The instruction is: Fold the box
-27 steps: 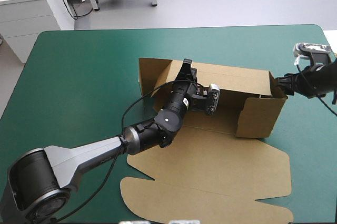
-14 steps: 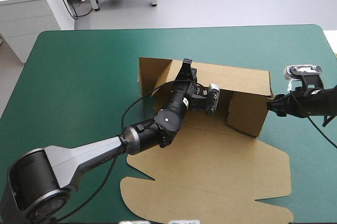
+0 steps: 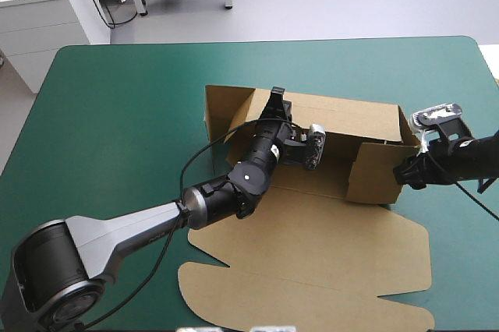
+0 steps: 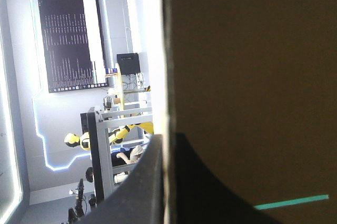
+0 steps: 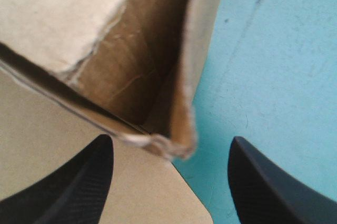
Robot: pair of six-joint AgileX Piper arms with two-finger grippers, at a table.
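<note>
The brown box sits mid-table with its back wall raised and its lid flat toward the near edge. My left gripper is shut on the top edge of the back wall. In the left wrist view the board runs between the two black fingers of the left gripper. At the box's right end, my right gripper stands open beside the upright end flap. In the right wrist view the box's corner lies just ahead of the right gripper, between its spread fingers.
The teal-green cover stretches wide to the left of the box and beyond its back wall. The table's right edge runs close behind my right arm. A strip of cover shows beside the box's corner.
My right gripper moved from the back right corner toward the near side along the box's right end. The end flap swung inward, then partly back out. The left arm stayed still.
</note>
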